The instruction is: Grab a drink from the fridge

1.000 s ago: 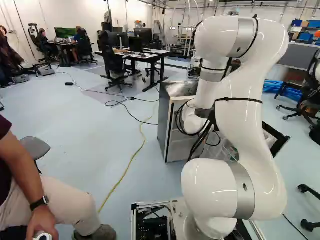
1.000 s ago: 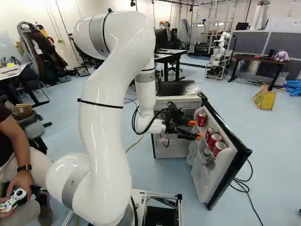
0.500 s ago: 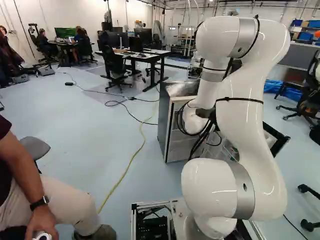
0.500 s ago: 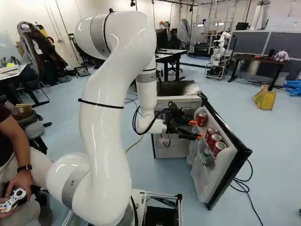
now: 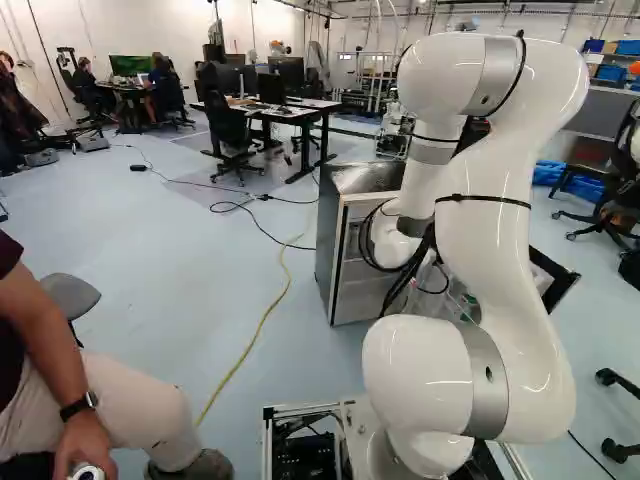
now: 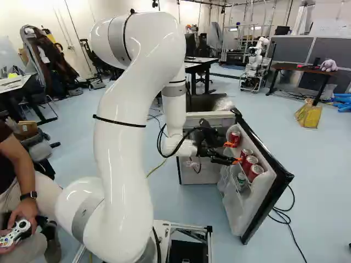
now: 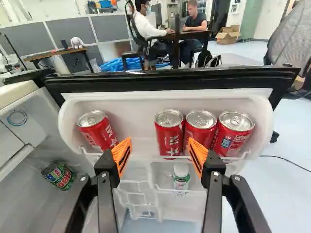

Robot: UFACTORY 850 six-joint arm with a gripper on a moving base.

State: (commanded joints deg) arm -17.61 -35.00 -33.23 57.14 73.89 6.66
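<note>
— See the gripper [image 6: 234, 153] shut or spread?
— Spread: holds both orange pads [image 7: 123, 155] wide apart, near the open fridge door [image 7: 160, 81].
— And where to find drinks?
— In the door's upper shelf [image 7: 138, 110]. Count four red cans [image 7: 170, 133]: one ahead between the fingers, two upright beside it, one tilted, well apart.
— Spot any lower?
— Yes, a white-capped bottle [image 7: 181, 178] and a green can [image 7: 60, 176].

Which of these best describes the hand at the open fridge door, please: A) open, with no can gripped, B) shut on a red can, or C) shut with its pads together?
A: the hand's orange pads stand wide apart, and a gap shows between one pad and the nearest red can.
</note>
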